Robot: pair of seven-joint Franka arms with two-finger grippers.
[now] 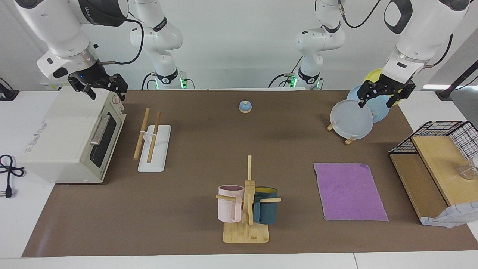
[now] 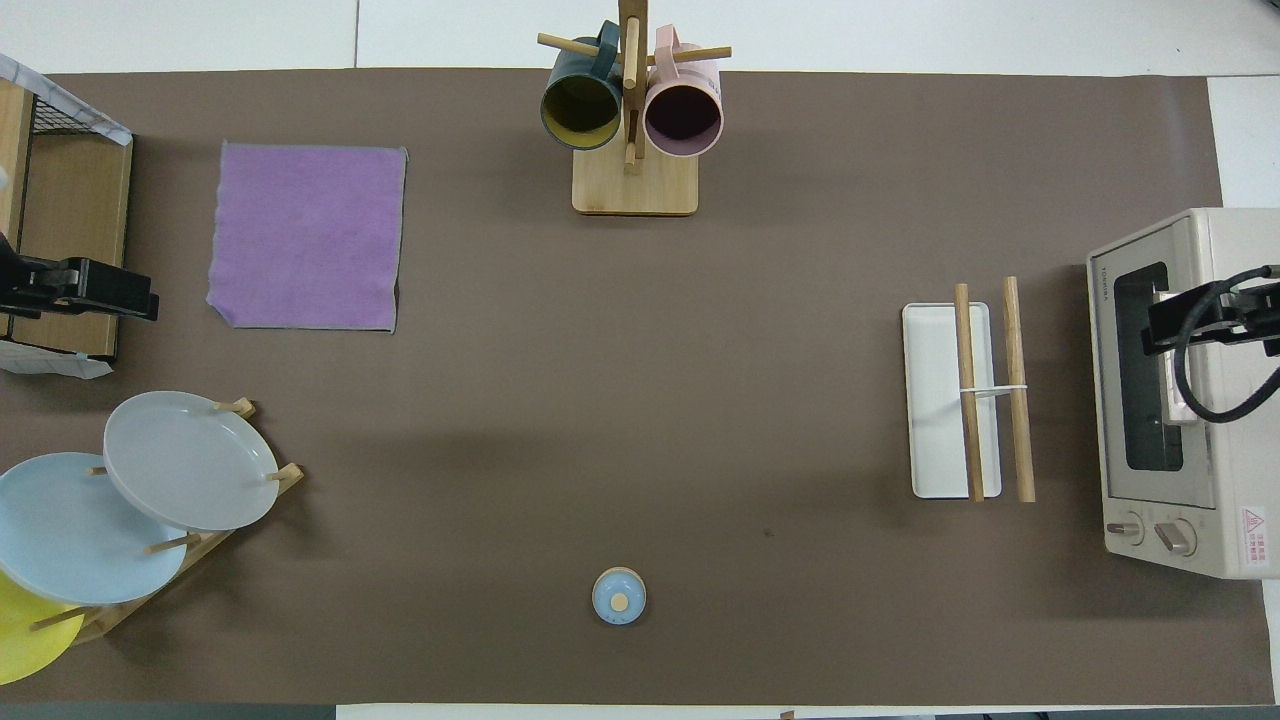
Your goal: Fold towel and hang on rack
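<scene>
Near plate stand [image 1: 350, 139], left gripper [image 1: 384, 92] hangs spread wide, empty, touching nothing; wrist bent down from raised arm. Over toaster oven [image 1: 71, 138], right gripper [image 1: 98, 84] likewise wide, empty, fingers pointing down. Both arms waiting. Towel [image 1: 349, 191]: soft square cloth, purple face up, flat and unfolded on brown mat [image 1: 201, 149], toward left arm's end, farther from robots than plates. Rack [image 1: 153, 144]: two parallel pale wooden rods on flat white oblong base, just beside oven. Wooden mug tree [image 1: 247, 209] with two mugs between towel and rack.
</scene>
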